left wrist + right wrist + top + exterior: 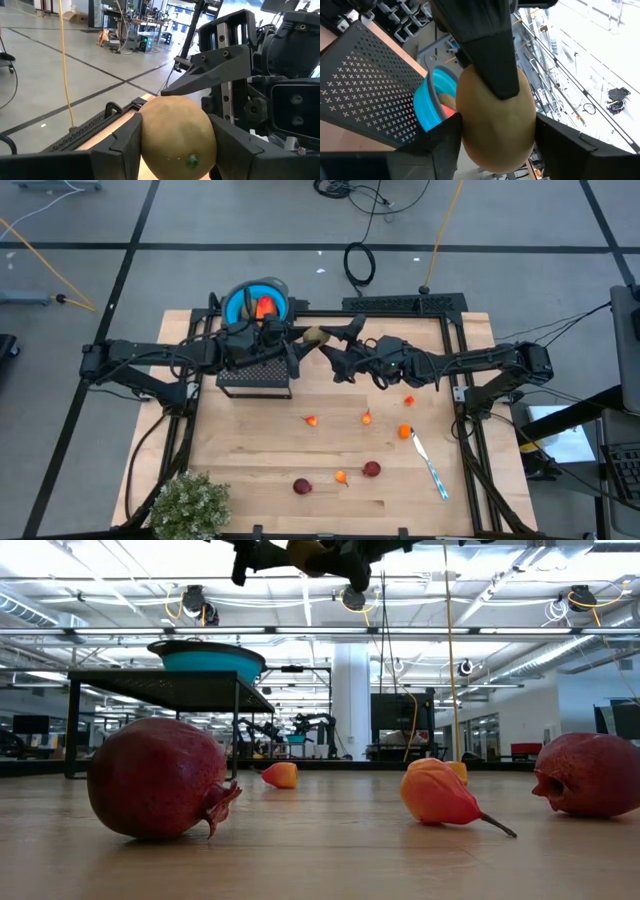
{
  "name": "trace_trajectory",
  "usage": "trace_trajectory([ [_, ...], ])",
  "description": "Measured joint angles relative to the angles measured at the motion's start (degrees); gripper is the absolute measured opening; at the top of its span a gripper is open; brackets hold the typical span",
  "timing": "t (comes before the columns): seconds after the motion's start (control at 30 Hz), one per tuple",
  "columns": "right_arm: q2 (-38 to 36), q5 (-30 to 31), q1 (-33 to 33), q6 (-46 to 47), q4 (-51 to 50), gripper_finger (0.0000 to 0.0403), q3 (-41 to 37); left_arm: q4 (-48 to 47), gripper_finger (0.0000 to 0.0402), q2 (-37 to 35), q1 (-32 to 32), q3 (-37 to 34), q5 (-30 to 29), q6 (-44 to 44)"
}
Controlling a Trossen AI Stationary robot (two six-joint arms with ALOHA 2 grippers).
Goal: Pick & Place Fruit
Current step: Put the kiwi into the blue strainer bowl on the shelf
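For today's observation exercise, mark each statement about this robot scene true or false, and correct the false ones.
1. The olive-brown fruit sits between the fingers of both end effectors. True.
2. The blue bowl is empty. False: a red-orange fruit lies in it.
3. Two dark red balls rest on the table. True.
4. The white and blue utensil lies inside the bowl. False: it lies on the table near the right edge.
5. A bushy green plant stands at a table corner. True.
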Motion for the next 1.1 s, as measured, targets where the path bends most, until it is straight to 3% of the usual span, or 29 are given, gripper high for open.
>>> trace_trajectory([
  [0.17,0.0,0.06,0.14,-0.07,0.22,0.0266,0.0,-0.27,0.0178,0.11,0.07,0.0,0.27,0.07],
  [0.4,0.0,13.44,0.12,2.64,-4.57,0.0306,0.09,-2.51,0.0183,-1.66,1.81,-0.2,-0.48,2.6],
  [0.5,-0.02,18.0,0.31,7.25,-10.34,0.0315,0.09,-3.78,0.0182,-2.83,3.17,-0.05,-1.46,3.03],
  [0.63,-0.02,19.35,0.31,16.41,-21.91,0.0317,0.09,-4.44,0.018,-5.24,4.71,0.02,-1.61,2.73],
  [0.9,-0.02,18.7,-0.31,33.49,-39.58,0.0253,0.07,-5.42,0.0187,-11.63,7.69,-0.14,8.59,-2.18],
  [1.1,-0.02,8.68,-0.89,40.36,-43.59,0.0161,0.07,-2.48,0.0178,-15.26,9.99,-0.13,26.6,-7.0],
])
